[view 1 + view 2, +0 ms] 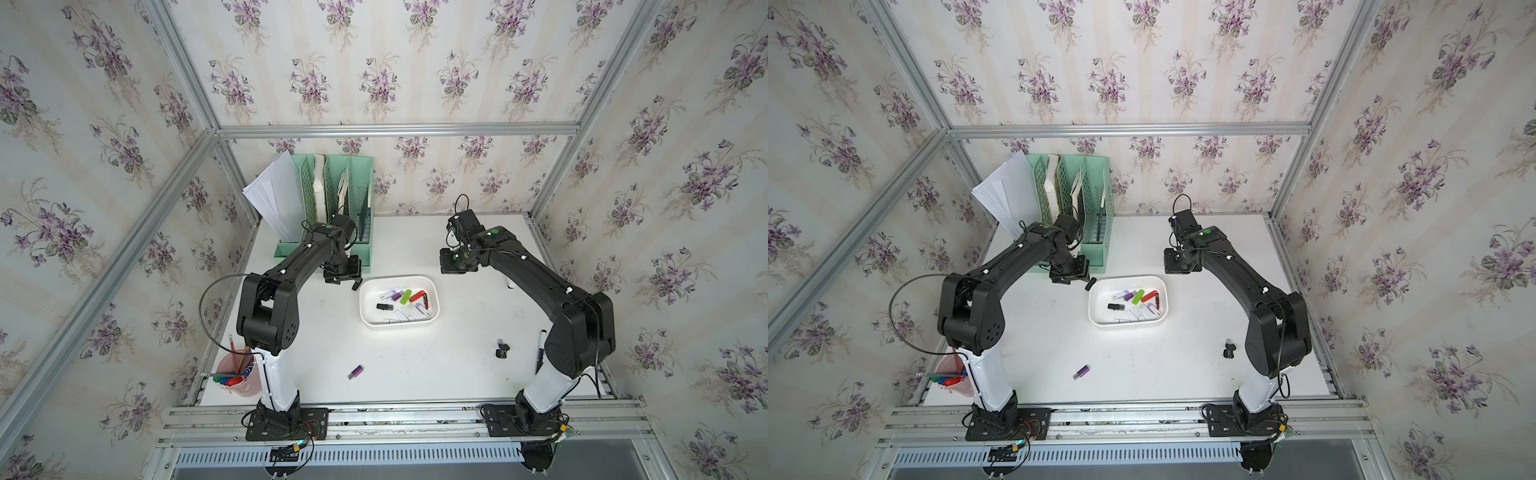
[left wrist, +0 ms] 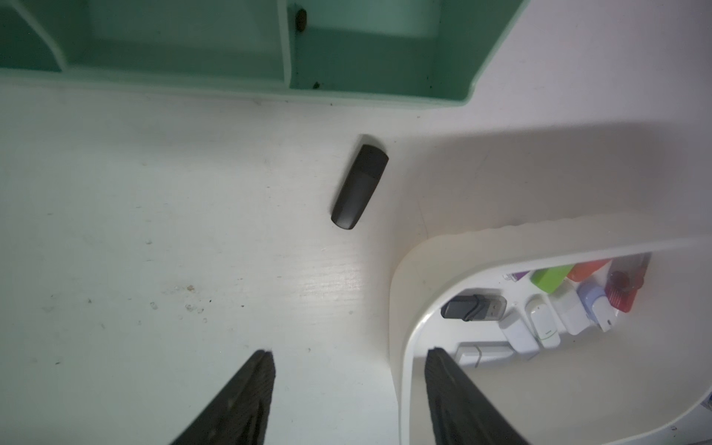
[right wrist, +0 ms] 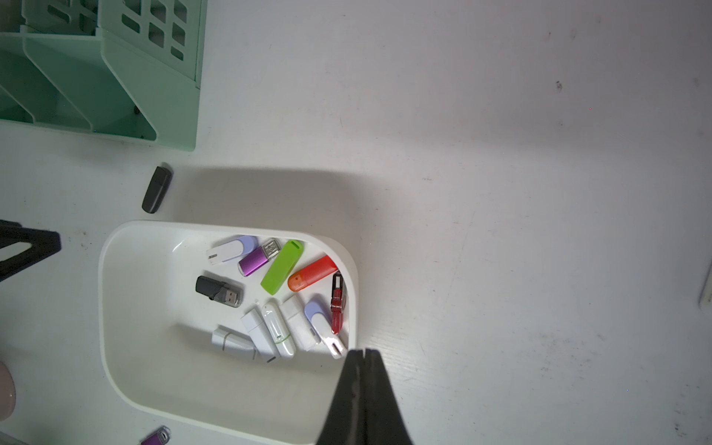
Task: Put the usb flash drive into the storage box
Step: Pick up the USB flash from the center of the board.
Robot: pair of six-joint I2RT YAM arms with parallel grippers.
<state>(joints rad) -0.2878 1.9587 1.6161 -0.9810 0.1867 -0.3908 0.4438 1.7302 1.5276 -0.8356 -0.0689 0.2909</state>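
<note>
In the lower middle of both top views, a small purple usb flash drive (image 1: 355, 372) with a silver plug lies flat on the white bench (image 1: 415, 365), between the two arm bases. At the lower left stands a pink plastic pen cup (image 1: 239, 376) holding pencils and markers. At the lower right sit black binder clips (image 1: 502, 349) and a black-and-white marker pen (image 1: 541, 347), beside the right arm.

At mid-frame sits the storage box (image 1: 365, 311), a shallow white plastic tub with rounded corners. It holds a loose pile of flash drives (image 3: 282, 266): white, lilac-capped, purple, lime green, orange, dark red and one black with a clear cap.

A smooth, capped black usb flash drive (image 1: 356, 284) lies on the bench outside the box, just beside its upper left corner and not touching the wall.

The left tool (image 2: 350, 352) hovers just left of that corner, its fingers spread wide with nothing between them. In the left wrist view one finger is over bare bench and the other over the box's rim. The black drive lies beyond the fingertips, untouched.

The right tool (image 3: 362, 351) has its fingers pressed together and holds nothing. In both top views it is to the upper right of the box, apart from it.

Farthest back, at the bench's upper left, a mint-green plastic desk file organizer (image 1: 332, 195) stands against the floral-papered wall. White sheets of paper (image 1: 270, 195) lean in its left slot.
</note>
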